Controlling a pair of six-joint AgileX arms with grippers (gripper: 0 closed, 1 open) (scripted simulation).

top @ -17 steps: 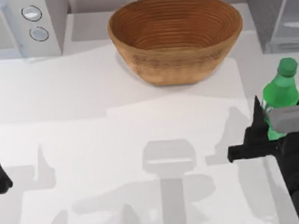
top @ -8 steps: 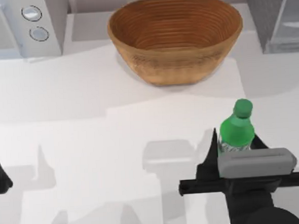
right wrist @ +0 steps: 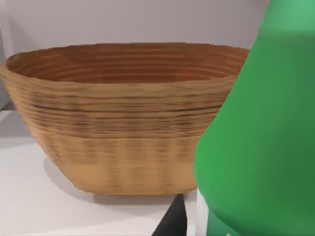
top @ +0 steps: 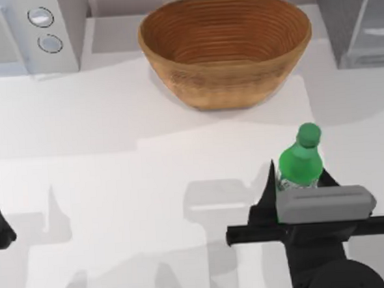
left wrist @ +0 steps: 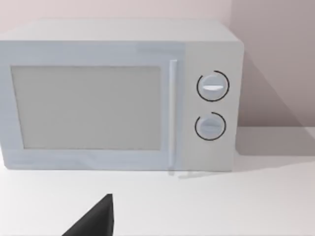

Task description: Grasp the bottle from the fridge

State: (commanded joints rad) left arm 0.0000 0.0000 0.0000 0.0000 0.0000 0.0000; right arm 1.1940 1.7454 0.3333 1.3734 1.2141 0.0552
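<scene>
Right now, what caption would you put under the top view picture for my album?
Right tool holds the green bottle upright in front of the woven bowl, away from the fridge.

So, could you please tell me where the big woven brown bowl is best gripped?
Probably at the woven brown bowl's near rim, from above, one finger inside, one outside: it sits upright and open, and its sloping walls are too wide to span.

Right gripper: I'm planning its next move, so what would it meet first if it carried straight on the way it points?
Probably the woven bowl. The right gripper, holding the bottle, faces it across bare table, though depth is unclear.
</scene>
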